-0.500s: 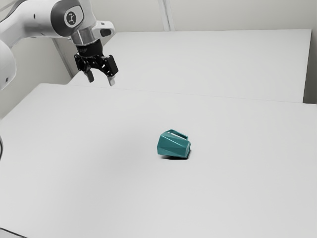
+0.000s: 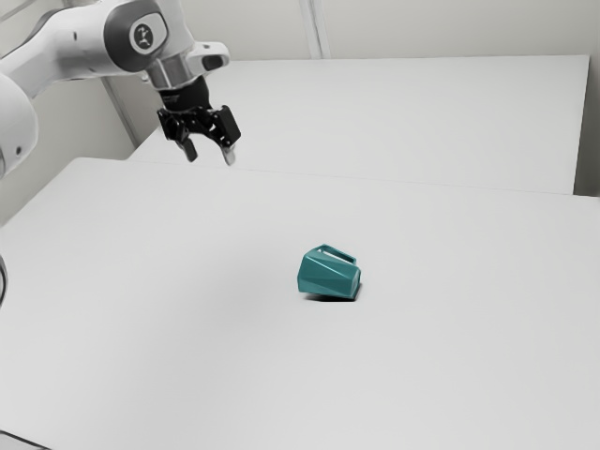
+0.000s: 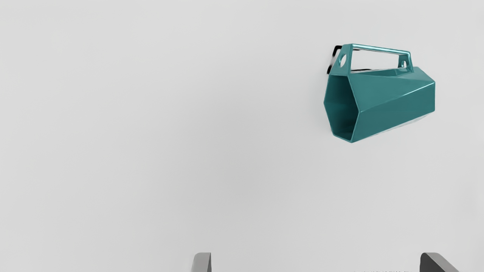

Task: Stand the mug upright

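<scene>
Pincer (image 2: 211, 157) apart, with nothing between its fingers (image 3: 202, 262); it hangs in the air, above the table (image 2: 187, 328) and well clear of the mug (image 2: 328, 275). Behind it the arm (image 2: 84, 42) comes in from the exterior view's upper left, so there is reaching to do, both across and down, before any contact is possible.

Farther out, toward the exterior view's right from the pincer, the mug lies on its side on the table. Its handle (image 3: 382, 48) stands up from the uppermost side of the body, and the open mouth (image 3: 342, 109) faces sideways, roughly toward the exterior view's left, with the narrower base (image 2: 352, 282) at the other end.

As for progress, I would call this the approach and no more. The mug is toppled and untouched; neither the grasp nor the turning has been done. What is left is nearly the whole job: bring the pincer over the mug, lower it, close on the body or the handle, lift a little, tip the mouth upward, set the base flat and let go. The faceted sides could offer a firm hold, I think, though a grip too near one end might let the mug swing or slip while it is being turned
</scene>
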